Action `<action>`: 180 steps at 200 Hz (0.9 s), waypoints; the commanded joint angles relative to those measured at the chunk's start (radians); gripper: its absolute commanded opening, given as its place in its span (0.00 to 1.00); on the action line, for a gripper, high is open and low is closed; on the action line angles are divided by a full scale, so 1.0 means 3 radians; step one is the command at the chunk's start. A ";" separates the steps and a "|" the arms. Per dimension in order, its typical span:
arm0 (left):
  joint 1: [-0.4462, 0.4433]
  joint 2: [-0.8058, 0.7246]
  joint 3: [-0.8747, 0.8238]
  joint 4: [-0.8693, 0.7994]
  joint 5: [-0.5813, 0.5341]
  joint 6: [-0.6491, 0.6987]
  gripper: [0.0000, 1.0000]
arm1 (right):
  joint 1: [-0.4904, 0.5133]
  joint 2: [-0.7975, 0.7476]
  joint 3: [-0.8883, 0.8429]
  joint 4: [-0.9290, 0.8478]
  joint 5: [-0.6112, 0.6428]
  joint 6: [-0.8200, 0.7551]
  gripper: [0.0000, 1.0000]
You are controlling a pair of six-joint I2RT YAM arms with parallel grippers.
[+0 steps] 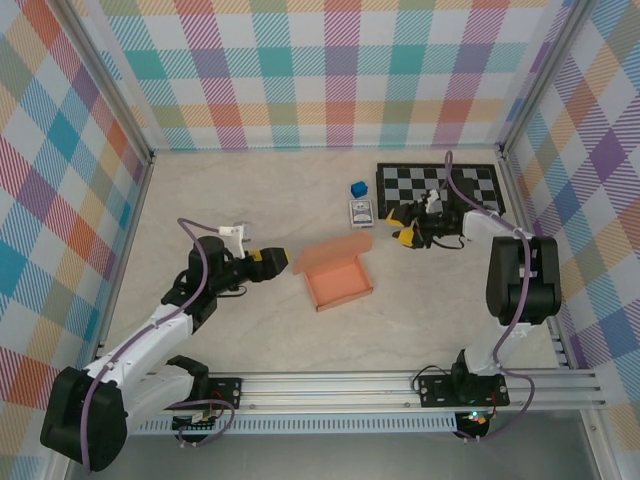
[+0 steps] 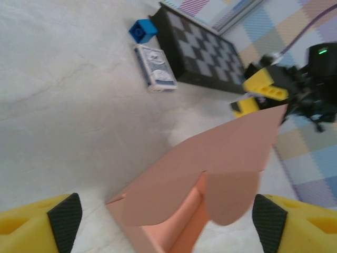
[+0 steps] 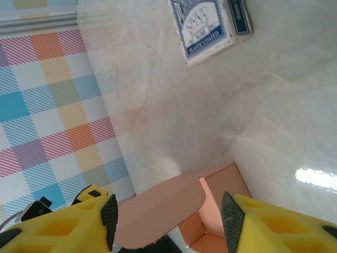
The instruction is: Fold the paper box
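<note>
Paper box [image 1: 338,272] sits on the pale table [image 1: 230,190] between the two grippers, an open salmon-orange tray with its lid flap standing up along the side that faces away from the arm bases. The left gripper [image 1: 280,261] points at the box's left corner with its tips just short of the cardboard, and in the left wrist view its yellow fingers [image 2: 64,224] with black pads stand wide apart at the two lower corners, the raised flap and the tray's inner wall rising ahead of them and in the gap between them; neither pad touches the card. The right gripper [image 1: 402,236] is just off the flap's right corner, and from above a narrow strip of table shows between its tips and the box. In the right wrist view its fingers [image 3: 109,219] are also parted, with the rounded edge of the flap lying ahead in the space between them. That edge runs close to one pad, though whether it touches is hard to tell, and nothing is clamped. Beyond the right fingers lies a blue-white card pack [image 3: 210,26], flat on the table. Past the left fingers, on the far side of the flap, that pack lies beside a small blue cube [image 2: 142,30], and both are just beside a black checkerboard [image 2: 205,52].
</note>
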 commanded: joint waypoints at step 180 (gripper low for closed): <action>-0.0007 0.1211 0.0530 0.0285 0.0848 -0.2226 0.97 | 0.0603 0.0374 0.0573 -0.0670 -0.0463 0.0760 0.88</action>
